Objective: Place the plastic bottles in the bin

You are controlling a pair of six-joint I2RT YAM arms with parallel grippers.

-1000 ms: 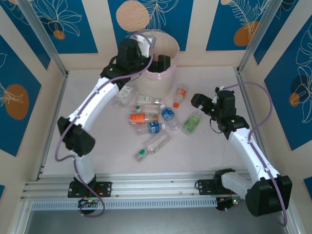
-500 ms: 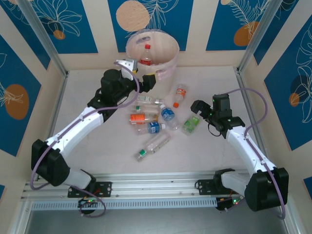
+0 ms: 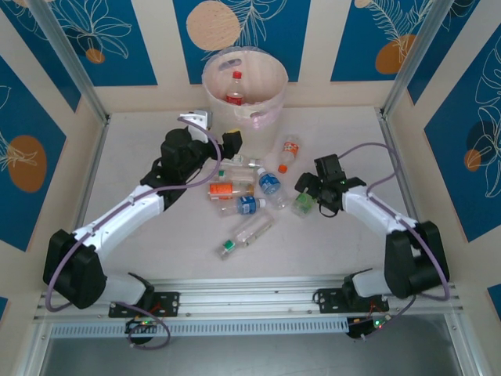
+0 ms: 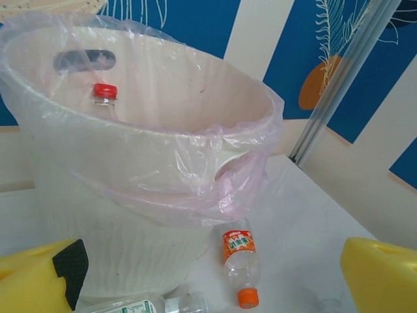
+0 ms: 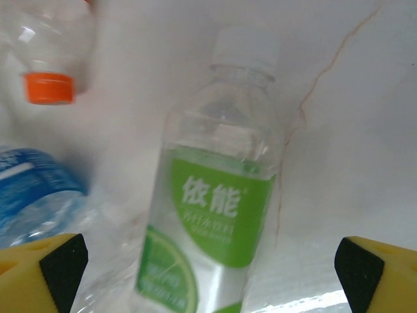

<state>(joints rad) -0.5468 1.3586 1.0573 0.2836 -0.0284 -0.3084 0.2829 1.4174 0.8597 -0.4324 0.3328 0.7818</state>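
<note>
A: At least eight bottles lie loose on the table, bunched mid-table just in front of the bin. One red-capped bottle stands upright inside it, by the far wall.
B: And the left gripper?
A: Fingers spread wide, nothing between them. It hangs beside the bin's near wall, over a white-label bottle. An orange-capped bottle lies just right of that.
B: And the right gripper?
A: Also spread wide, straddling the green-label bottle, which lies flat on the table. Pads are clear of it on both sides, no contact. A blue-label bottle lies just beside it.
</note>
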